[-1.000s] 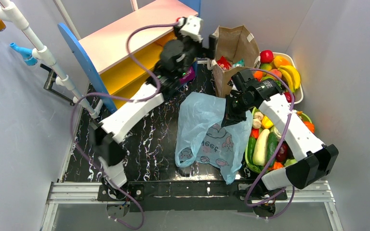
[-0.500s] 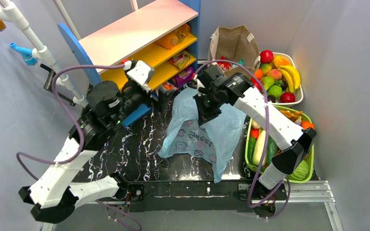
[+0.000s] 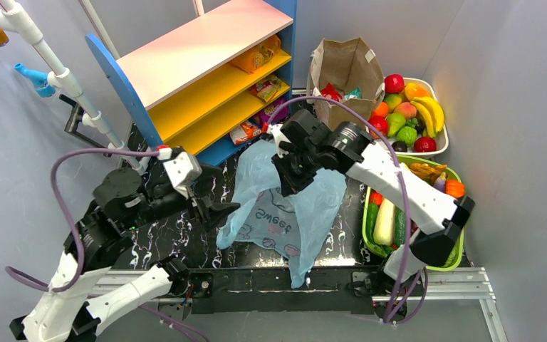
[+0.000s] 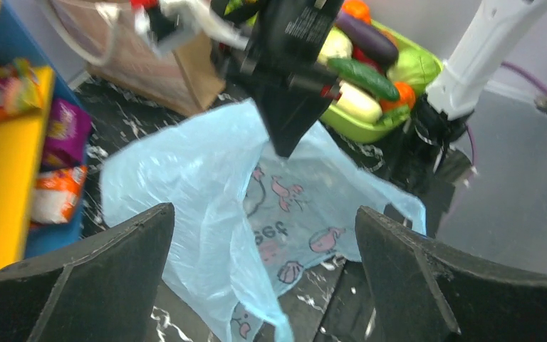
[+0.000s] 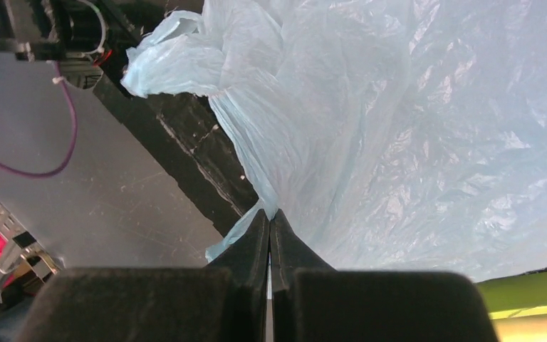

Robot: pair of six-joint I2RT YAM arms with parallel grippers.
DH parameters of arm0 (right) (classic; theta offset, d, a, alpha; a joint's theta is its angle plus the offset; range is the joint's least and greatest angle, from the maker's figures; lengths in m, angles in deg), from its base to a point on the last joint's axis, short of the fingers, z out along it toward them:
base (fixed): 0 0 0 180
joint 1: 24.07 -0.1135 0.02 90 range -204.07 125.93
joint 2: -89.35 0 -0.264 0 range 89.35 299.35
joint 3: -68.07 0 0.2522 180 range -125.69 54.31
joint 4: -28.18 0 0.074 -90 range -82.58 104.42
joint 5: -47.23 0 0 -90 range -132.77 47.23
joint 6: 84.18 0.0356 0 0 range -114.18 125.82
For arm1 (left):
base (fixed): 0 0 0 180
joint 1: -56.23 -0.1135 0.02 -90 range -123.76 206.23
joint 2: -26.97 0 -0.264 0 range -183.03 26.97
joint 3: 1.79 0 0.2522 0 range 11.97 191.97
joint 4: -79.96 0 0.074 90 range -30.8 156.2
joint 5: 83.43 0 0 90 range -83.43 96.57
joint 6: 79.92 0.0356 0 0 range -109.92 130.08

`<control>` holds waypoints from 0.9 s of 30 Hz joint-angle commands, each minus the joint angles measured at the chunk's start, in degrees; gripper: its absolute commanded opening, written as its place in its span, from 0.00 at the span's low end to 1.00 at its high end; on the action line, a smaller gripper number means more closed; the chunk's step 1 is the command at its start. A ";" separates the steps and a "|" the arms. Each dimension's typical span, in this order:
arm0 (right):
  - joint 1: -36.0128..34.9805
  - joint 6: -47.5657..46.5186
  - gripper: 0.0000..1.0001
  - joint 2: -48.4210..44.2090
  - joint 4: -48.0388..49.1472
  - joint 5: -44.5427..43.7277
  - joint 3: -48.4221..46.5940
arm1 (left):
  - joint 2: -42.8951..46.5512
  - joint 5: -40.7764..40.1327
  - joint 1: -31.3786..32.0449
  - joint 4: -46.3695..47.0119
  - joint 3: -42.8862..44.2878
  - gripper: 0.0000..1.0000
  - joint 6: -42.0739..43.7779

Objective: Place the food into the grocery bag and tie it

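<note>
Holding the grocery bag (image 3: 274, 214) up in front of the brown paper bag (image 3: 347, 65).
We see the right gripper (image 5: 269, 217) pinched together on a fold of the thin blue plastic. It holds the bag's top raised just on the near side of the paper bag, and the rest drapes down onto the black marbled table (image 3: 199, 249). Our left gripper (image 4: 263, 228) hangs with its fingers spread wide and nothing between them. It is farther from the paper bag than the blue plastic, facing the drape without touching it. The food (image 3: 331, 92), red and teal packets, shows at the paper bag's open mouth.
</note>
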 commanded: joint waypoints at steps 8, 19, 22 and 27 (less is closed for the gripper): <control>-1.38 2.48 0.01 -9.33 5.50 -0.90 5.95 | -9.16 3.76 7.57 4.07 -5.27 0.98 3.64; -1.56 4.35 0.01 -11.64 6.98 -0.51 6.43 | -18.60 -4.54 13.60 10.04 -8.33 0.96 12.64; -1.55 4.41 0.01 -13.06 7.32 0.42 7.25 | -20.21 -6.02 13.74 13.14 -10.38 0.87 13.38; -1.57 4.34 0.01 -17.10 11.66 3.83 11.58 | -22.40 -6.43 13.77 16.98 -11.99 0.44 14.05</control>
